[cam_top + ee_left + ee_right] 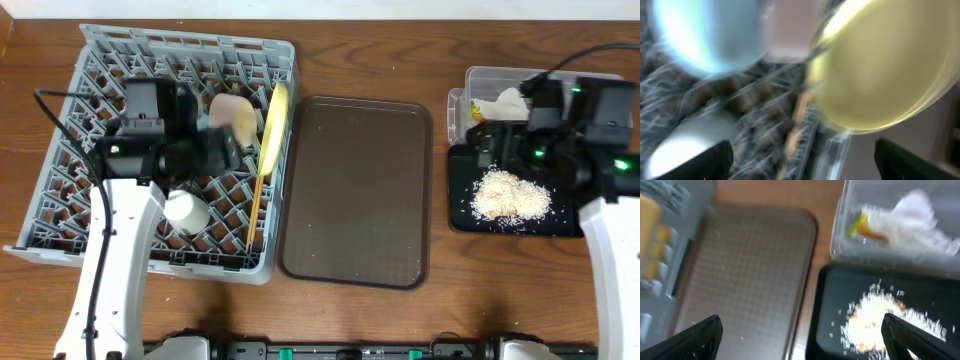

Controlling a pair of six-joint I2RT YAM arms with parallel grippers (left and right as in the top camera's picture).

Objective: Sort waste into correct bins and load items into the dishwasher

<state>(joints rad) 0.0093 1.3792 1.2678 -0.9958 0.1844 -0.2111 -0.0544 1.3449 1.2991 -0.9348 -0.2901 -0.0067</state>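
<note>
The grey dishwasher rack [70, 190] holds the yellow plate [273, 125] standing on edge, two chopsticks [255, 210], a white cup [186, 211] and a white bowl [232, 113]. My left gripper [226, 142] hovers open over them with nothing between its fingers. Its blurred wrist view shows the blue bowl [705, 35], the plate [885, 65] and the cup [682, 147]. My right gripper [802, 340] is open and empty above the left edge of the black tray [830, 310], which holds rice crumbs [875, 320]. The clear tub [840, 245] contains the wrapper [867, 228] and napkin [915, 212].
A dark brown serving tray [358, 190] lies between the rack and the bins, with nothing on it. Bare wooden table [350, 315] runs along the front. A cable trails from the right arm over the tub [470, 100].
</note>
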